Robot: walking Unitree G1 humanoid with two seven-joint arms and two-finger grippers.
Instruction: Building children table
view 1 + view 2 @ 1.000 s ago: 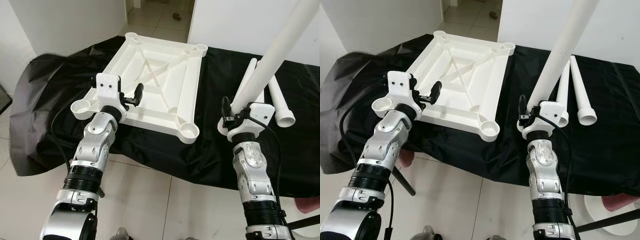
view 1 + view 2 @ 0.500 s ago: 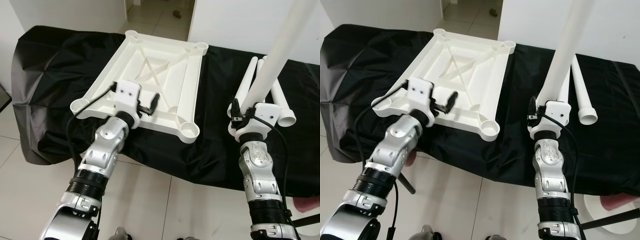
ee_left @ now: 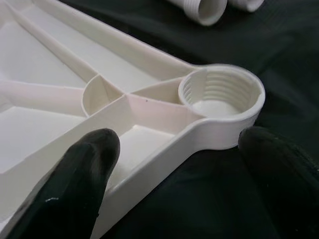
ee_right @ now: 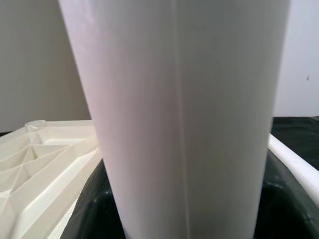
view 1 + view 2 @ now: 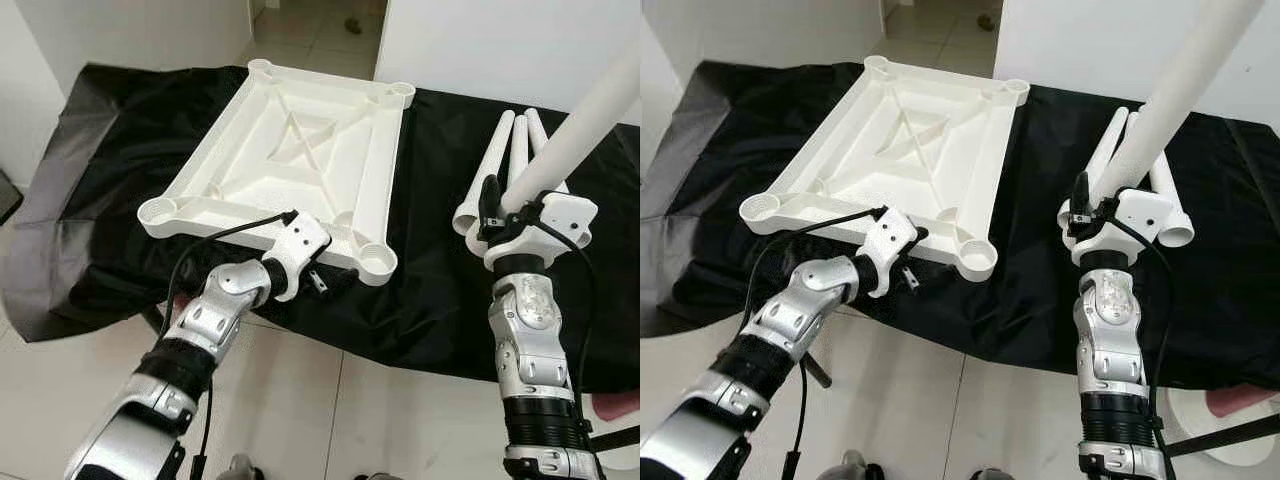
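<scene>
Right pincer (image 5: 492,210) grips table leg (image 5: 580,130), tilted up-right; left pincer (image 3: 174,164) wide.

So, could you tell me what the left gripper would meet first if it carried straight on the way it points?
Most likely the near edge of the white tabletop beside its threaded leg socket. The left gripper is open, one finger over the tabletop and one outside; depth is hard to judge.

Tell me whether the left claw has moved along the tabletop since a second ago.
Yes. The left claw has swung from the tabletop's left near corner socket toward its right near corner socket, fingers open.
</scene>
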